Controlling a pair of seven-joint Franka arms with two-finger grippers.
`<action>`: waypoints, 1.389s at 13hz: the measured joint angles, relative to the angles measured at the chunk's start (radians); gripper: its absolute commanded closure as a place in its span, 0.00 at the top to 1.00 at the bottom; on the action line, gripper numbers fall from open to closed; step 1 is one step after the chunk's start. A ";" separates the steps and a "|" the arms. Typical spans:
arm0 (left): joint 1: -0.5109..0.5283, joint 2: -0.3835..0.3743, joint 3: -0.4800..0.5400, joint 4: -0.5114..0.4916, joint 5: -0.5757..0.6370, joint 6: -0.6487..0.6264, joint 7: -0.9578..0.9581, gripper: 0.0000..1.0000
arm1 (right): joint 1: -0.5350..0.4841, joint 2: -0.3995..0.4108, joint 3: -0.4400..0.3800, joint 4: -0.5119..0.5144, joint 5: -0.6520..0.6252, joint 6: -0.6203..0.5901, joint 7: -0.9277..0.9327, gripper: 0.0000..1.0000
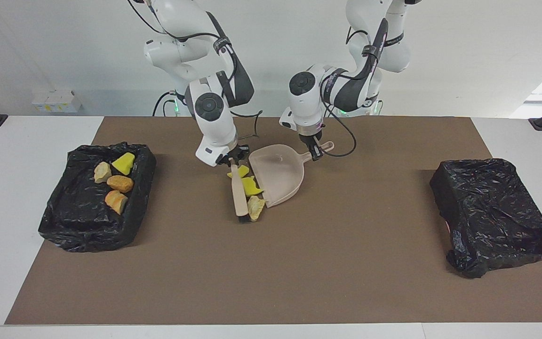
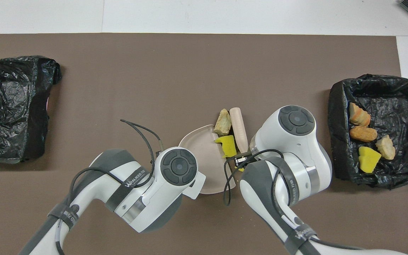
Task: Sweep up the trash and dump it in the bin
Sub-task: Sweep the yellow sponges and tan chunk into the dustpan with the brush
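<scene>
A brown mat (image 1: 271,263) covers most of the white table (image 1: 26,141) I'm working over, with a plain white wall at the robots' end. At the middle of the mat my right gripper (image 1: 232,160) is clenched on the handle end of the beige brush (image 1: 238,190), which lies along the mat with its dark bristle end pointing away from the robots. My left gripper (image 1: 316,151) is closed on the handle of the beige dustpan (image 1: 278,173), whose open mouth faces the brush.

Between brush and dustpan sit three pieces of the trash: two yellow sponge chunks (image 1: 251,186) against the pan's lip, and a pale tan lump (image 1: 255,207) at the pan's corner beside the bristles. From overhead, one yellow chunk (image 2: 229,145) sits at the pan's edge, with the tan lump (image 2: 222,122) beside the brush tip.

The other four pieces lie in the black-lined bin (image 1: 64,221) toward the right arm's end of the table: a yellow piece (image 1: 123,163), a pale tan piece (image 1: 102,172) and two orange-brown lumps (image 1: 120,183). A second black-lined bin (image 1: 492,214) sits toward the left arm's end; I cannot see into it.
</scene>
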 measured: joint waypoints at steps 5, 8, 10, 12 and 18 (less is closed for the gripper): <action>0.015 0.000 0.007 -0.011 0.000 0.011 0.001 0.00 | 0.057 -0.030 0.004 0.014 0.098 -0.005 0.000 0.00; 0.018 0.000 0.010 -0.011 0.000 0.024 0.001 0.00 | 0.026 -0.050 -0.010 0.030 0.099 -0.092 0.000 0.00; 0.028 0.000 0.010 -0.012 0.000 0.032 0.002 0.00 | -0.032 -0.083 -0.015 0.032 0.072 -0.209 0.000 0.00; 0.030 0.001 0.010 -0.012 0.000 0.033 0.005 0.00 | -0.079 -0.108 -0.017 0.022 0.003 -0.290 0.000 0.00; 0.023 0.000 0.004 -0.013 0.035 0.033 0.009 0.00 | -0.132 -0.229 -0.016 -0.203 -0.105 -0.239 0.057 0.00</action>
